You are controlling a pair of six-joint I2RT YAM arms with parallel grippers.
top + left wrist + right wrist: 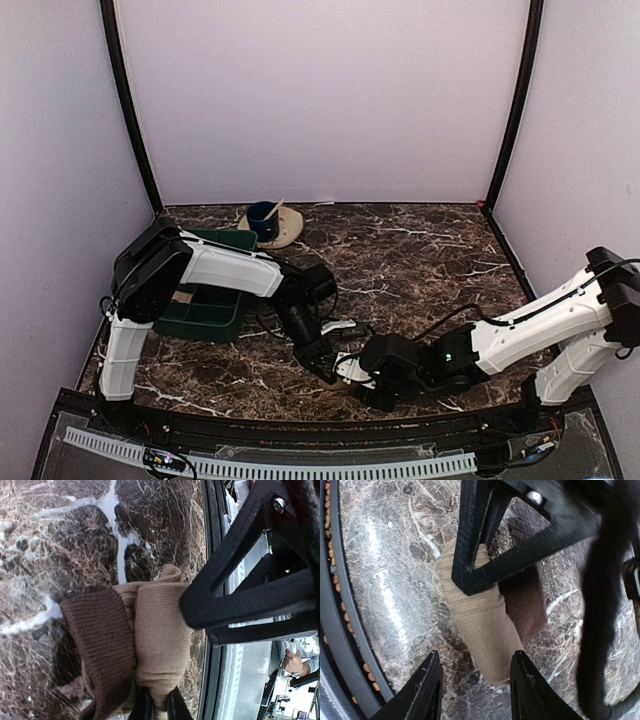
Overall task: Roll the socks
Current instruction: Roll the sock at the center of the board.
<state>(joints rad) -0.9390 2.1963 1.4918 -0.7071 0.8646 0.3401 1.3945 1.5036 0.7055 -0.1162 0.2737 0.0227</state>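
The socks form a short tan roll [160,630] with a dark reddish-brown patch [100,640] lying beside it on the marble table. My left gripper [159,696] is shut on the near end of the tan roll, with cloth pinched between its fingers. In the right wrist view the roll [482,625] lies lengthwise, its dark patch [525,600] to the right. My right gripper [476,657] is open, its fingers on either side of the roll's near end without touching it. In the top view both grippers meet near the front middle, the left [328,368] and the right [368,384], and only a pale bit of sock [350,367] shows between them.
A dark green bin [205,312] stands at the left under the left arm. A beige saucer with a blue cup [272,222] sits at the back. The table's black front rail [212,580] runs right beside the roll and also shows in the right wrist view [335,605].
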